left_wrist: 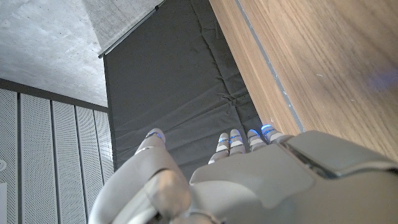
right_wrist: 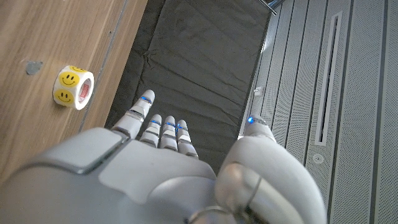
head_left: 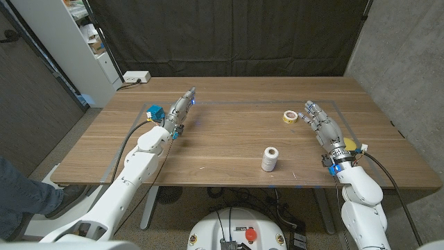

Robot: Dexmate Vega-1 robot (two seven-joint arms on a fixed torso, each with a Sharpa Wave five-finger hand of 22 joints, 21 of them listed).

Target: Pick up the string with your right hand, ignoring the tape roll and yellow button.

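String spool [head_left: 270, 159], white, stands upright on the desk [head_left: 229, 132], touching nothing. Landmark = spool.

Head view: tape roll [head_left: 290, 117] lies past the spool, toward the far edge and a bit to the robot's right, well apart from it. Right robot hand [head_left: 321, 125] sits right of the spool, just beside the tape roll, fingers straight and apart, holding nothing. Yellow button [head_left: 350, 146] peeks out at the right wrist, further right of the spool. Left robot hand [head_left: 180, 110] is well left of the spool and further back, fingers extended, nothing held.

Right wrist view: adds smiley faces on the tape roll [right_wrist: 73, 88]; right robot hand [right_wrist: 180, 168] seen from the palm side, thumb set wide. Spool falls outside this frame.

Left wrist view: palm side of left robot hand [left_wrist: 249, 180], fingers spread over bare desk edge and black curtain [left_wrist: 174, 81].
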